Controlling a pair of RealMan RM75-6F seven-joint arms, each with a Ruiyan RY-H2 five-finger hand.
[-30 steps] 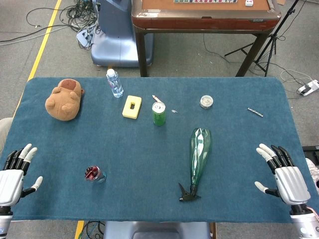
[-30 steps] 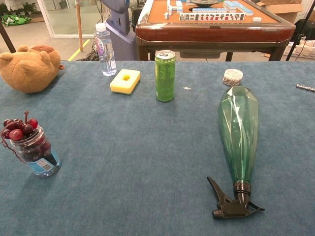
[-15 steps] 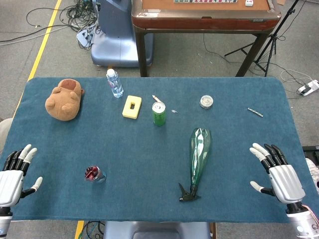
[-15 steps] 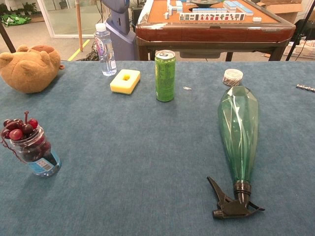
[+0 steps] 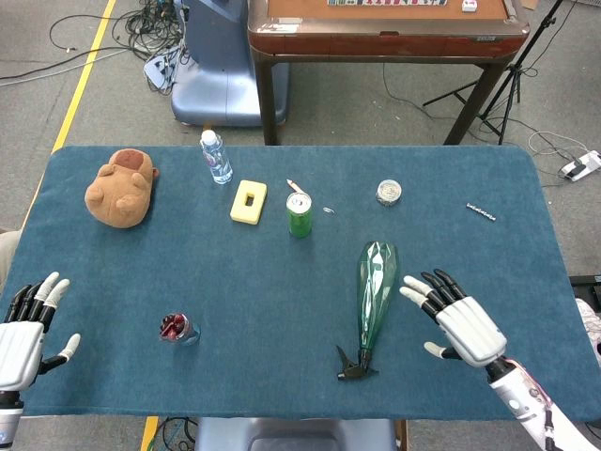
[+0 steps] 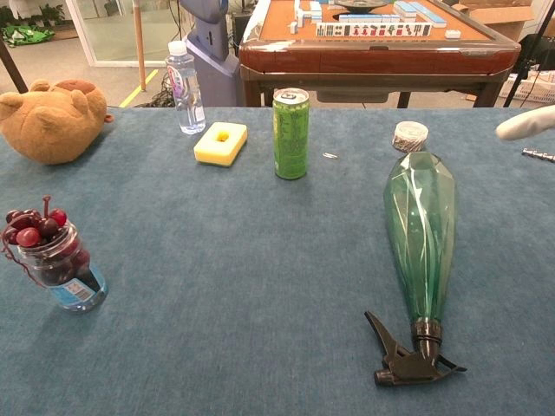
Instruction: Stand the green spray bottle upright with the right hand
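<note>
The green spray bottle [image 5: 376,287] [image 6: 421,232] lies on its side on the blue table, its black trigger head [image 5: 357,364] [image 6: 408,357] pointing at the near edge. My right hand [image 5: 458,317] hovers open just right of the bottle, fingers spread, not touching it. In the chest view only a white fingertip [image 6: 525,123] shows at the right edge. My left hand [image 5: 23,329] stays open at the table's near left corner, far from the bottle.
A green can [image 5: 299,214], yellow sponge [image 5: 248,201], water bottle [image 5: 216,156] and plush toy [image 5: 121,187] stand toward the back. A jar of cherries [image 5: 177,328] sits near left. A small round tin [image 5: 389,192] and a metal bit [image 5: 481,211] lie back right.
My right hand has moved left from the table's right edge to just beside the bottle. The bottle and left hand have not moved.
</note>
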